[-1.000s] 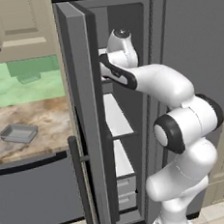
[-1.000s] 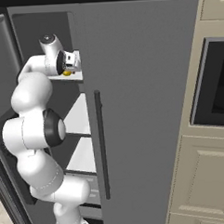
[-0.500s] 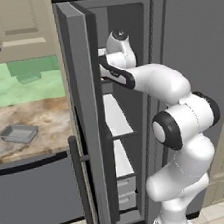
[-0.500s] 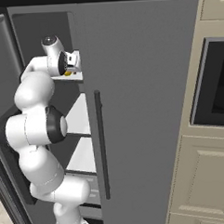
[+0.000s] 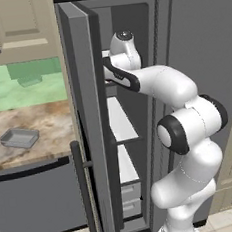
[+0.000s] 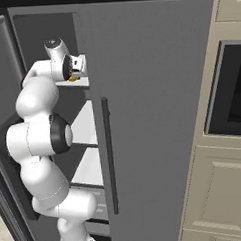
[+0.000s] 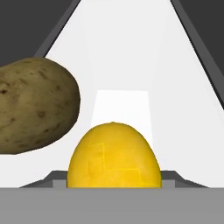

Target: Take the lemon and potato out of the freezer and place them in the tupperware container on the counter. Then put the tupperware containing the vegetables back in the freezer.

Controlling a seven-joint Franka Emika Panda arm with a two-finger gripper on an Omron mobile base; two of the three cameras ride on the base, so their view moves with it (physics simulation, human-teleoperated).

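End effector: the white arm's two-finger end effector (image 6: 82,66) reaches onto an upper white shelf of the freezer; whether its jaws stand wide or narrow, or touch anything, cannot be told.
Lemon: small bright yellow round lemon (image 7: 113,156) lies on the white shelf directly ahead of the hand camera, low and central in the hand view; a yellow spot (image 6: 73,79) shows just under the hand in the right base view.
Potato: dark olive-brown speckled potato (image 7: 33,105) sits beside the lemon, on its left in the hand view.
Freezer: tall narrow grey freezer (image 5: 130,31) stands with its door swung open, white shelves and small drawers inside.
Container: shallow grey translucent tupperware container (image 5: 19,138) rests on the bench.
Bench: beige-and-brown marbled stone bench (image 5: 43,122) lies left of the freezer door.
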